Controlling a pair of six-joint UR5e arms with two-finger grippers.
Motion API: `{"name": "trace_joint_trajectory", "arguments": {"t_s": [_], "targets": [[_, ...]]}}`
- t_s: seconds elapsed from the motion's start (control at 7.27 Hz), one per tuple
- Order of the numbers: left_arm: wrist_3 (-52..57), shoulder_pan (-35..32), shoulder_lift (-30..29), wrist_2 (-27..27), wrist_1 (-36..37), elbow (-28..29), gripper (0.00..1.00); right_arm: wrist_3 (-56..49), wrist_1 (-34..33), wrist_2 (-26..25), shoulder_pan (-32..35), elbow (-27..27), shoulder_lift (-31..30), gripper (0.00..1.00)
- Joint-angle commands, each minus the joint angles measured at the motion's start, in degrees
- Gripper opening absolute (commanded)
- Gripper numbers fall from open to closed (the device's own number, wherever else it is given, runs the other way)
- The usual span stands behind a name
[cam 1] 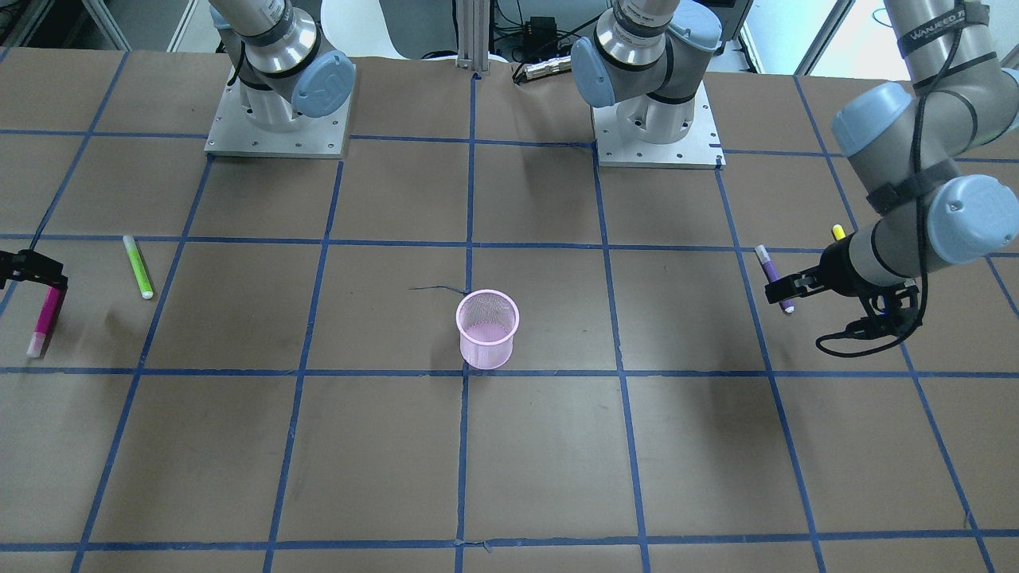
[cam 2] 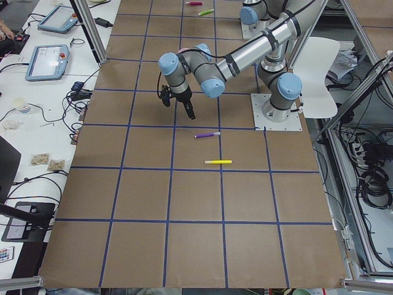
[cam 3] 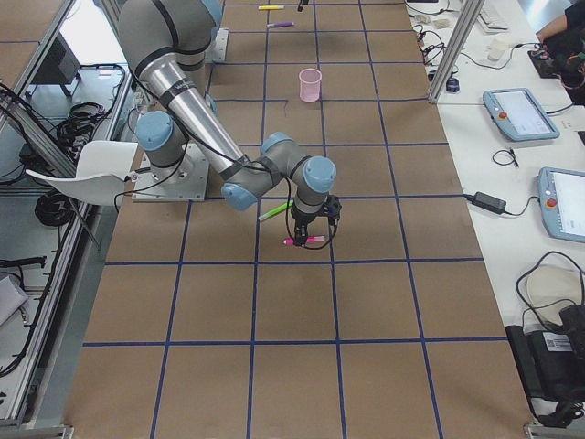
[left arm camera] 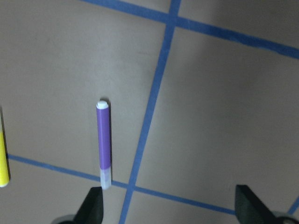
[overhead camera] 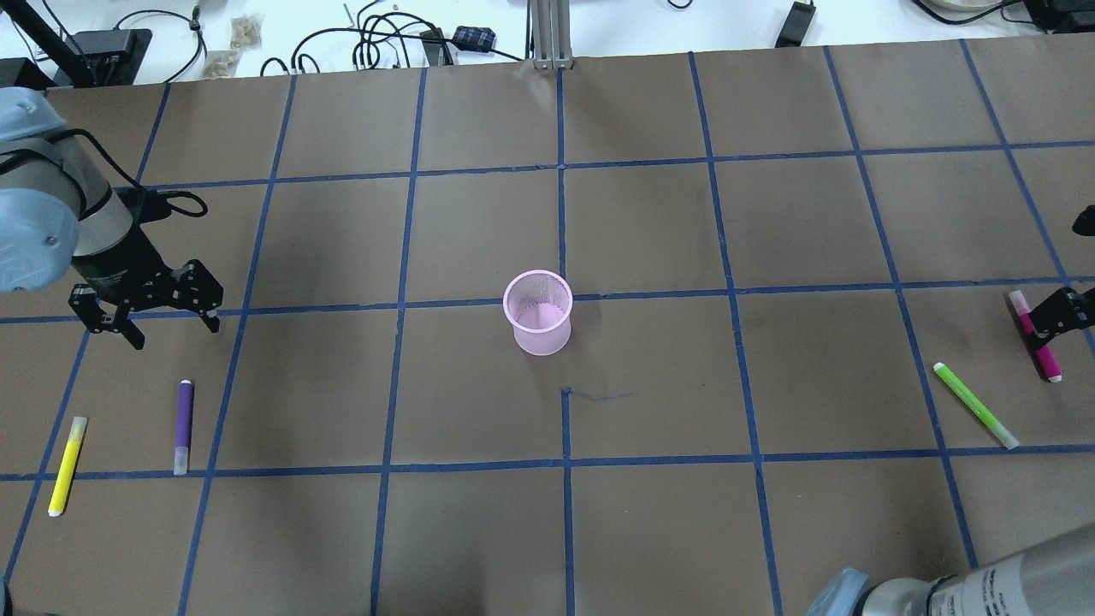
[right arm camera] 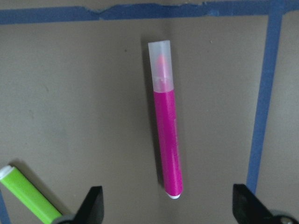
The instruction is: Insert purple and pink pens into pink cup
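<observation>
**Pens lying on desk (overhead camera: pixel 650 513), hands empty**

The purple pen (overhead camera: pixel 183 426) is seen at the cup's (overhead camera: pixel 539 315) 8 o'clock, the pink pen (right arm camera: pixel 167 140) at 3 o'clock. The left hand (left arm camera: pixel 170 205) and right hand (right arm camera: pixel 169 210) are held wide open above them.

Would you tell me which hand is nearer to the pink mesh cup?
Left. The left hand hovers by the purple pen on the pink mesh cup's left; the right hand, over the pink pen, is farther.
</observation>
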Motion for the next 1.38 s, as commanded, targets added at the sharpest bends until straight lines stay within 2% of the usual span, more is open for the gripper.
{"name": "trace_joint_trajectory", "arguments": {"t_s": [0.0,0.55,1.1,1.24], "targets": [[4.0,3.4,-3.8,-0.13,5.31,0.02,1.0,3.08,-0.35,-0.12,-0.01,-0.18,2.6,0.96],[5.85,7.09,-8.11,-0.31,5.59,-1.56,1.0,6.34,-0.35,-0.12,-0.01,-0.27,3.84,0.74],[6.12,7.01,-8.74,-0.83,5.77,-1.3,1.0,7.22,-0.35,-0.12,-0.01,-0.36,4.28,0.0],[6.12,7.27,-8.82,-1.18,4.9,-1.73,1.0,6.96,-0.35,-0.21,-0.01,-0.53,4.1,0.0]]}}
